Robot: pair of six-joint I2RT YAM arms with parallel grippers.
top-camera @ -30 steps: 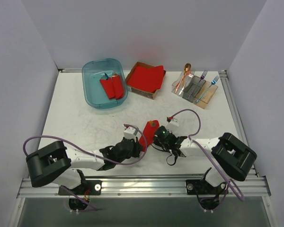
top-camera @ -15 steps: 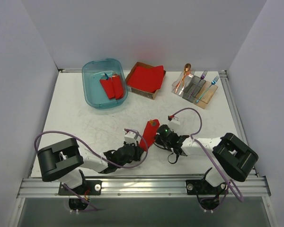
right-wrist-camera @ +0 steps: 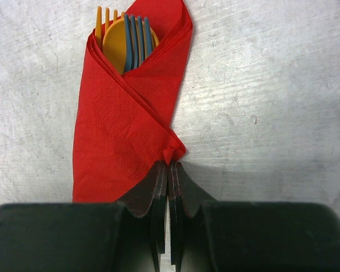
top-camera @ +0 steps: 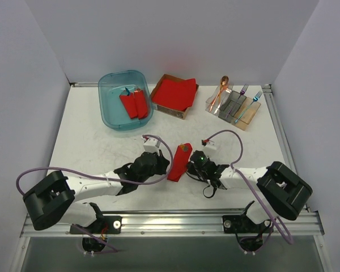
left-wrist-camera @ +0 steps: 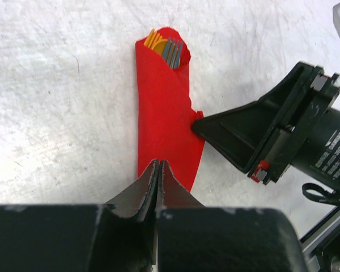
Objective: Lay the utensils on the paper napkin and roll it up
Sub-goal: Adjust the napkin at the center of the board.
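Between the two sets of fingers lies the paper napkin (left-wrist-camera: pixel 164 107), already wrapped around the utensils (right-wrist-camera: pixel 127 45), whose heads poke out its far end. The left fingers (left-wrist-camera: pixel 150 175) and right fingers (right-wrist-camera: pixel 161 175) are each pressed together, only the right tips touching the roll. Over the last second the left fingers lifted clear of it, so rolling looks nearly finished. Well beyond the fingertips sit a blue tub (top-camera: pixel 110 116), a napkin stack (top-camera: pixel 174 93) and a cutlery holder (top-camera: pixel 235 105). Nothing on the bench (top-camera: pixel 90 147) obstructs.
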